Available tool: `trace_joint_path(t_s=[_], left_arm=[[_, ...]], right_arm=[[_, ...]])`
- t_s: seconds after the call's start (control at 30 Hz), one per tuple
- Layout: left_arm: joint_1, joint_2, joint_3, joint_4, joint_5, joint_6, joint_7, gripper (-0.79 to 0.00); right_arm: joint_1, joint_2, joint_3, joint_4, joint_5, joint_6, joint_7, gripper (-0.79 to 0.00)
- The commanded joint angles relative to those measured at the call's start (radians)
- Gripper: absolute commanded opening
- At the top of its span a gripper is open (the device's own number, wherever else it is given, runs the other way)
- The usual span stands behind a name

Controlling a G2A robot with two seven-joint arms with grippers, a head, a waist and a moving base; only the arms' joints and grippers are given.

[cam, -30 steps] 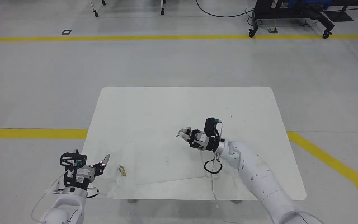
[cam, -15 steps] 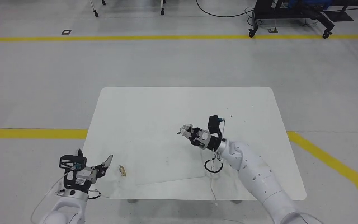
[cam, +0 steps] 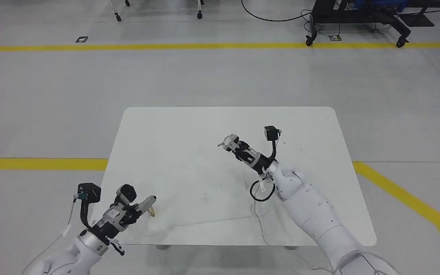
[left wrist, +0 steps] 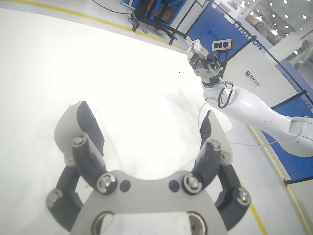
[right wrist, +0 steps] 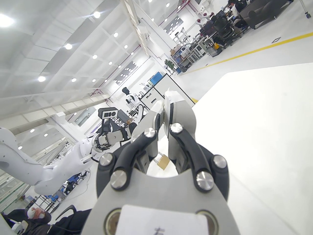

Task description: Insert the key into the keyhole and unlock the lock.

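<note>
A small brass padlock [cam: 150,211] lies near the front left edge of the white table [cam: 206,124]. It also appears in the right wrist view as the padlock [right wrist: 163,161], seen past my own fingers. My left gripper [cam: 144,205] is open high above the padlock; in its own view the left gripper [left wrist: 146,125] has nothing between its fingers. My right gripper [cam: 225,144] hovers above the table's middle and is shut on the key, a thin metal piece pinched at the right gripper's tips [right wrist: 163,111].
A black cable loop [cam: 261,190] hangs off the right forearm. The table's front edge runs just behind the left gripper. Yellow floor lines and wheeled racks [cam: 357,17] lie beyond the table.
My left arm has swung in over the table edge, its gripper rising and turning level, well above the padlock. My right gripper has drifted a little toward the far side, still holding the key.
</note>
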Motion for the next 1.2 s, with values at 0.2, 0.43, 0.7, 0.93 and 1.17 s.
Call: trace_joint_path(t_s=[0.2,0.43,0.7,0.93,1.17], left_arm=[[-0.049,0.007,0.076,0.031,-0.432,-0.077,-0.237,0.000],[-0.262,0.027,0.109,0.157,-0.796,0.008,-0.597,0.000],[-0.378,0.014,0.231,0.237,-0.719,0.015,-0.505,-0.123],[-0.413,0.006,0.297,0.269,-0.655,0.024,-0.426,-0.175],[-0.410,0.006,0.309,0.265,-0.631,0.028,-0.398,-0.394]], right_arm=[[-0.021,-0.003,0.009,-0.046,0.073,0.084,0.040,-0.785],[-0.026,-0.026,-0.025,-0.102,0.209,0.099,0.166,-0.785],[0.012,-0.053,-0.049,-0.050,0.296,0.104,0.267,-0.785],[0.019,-0.063,-0.062,-0.032,0.398,0.097,0.419,-0.785],[0.027,-0.073,-0.085,-0.042,0.488,0.141,0.602,-0.785]])
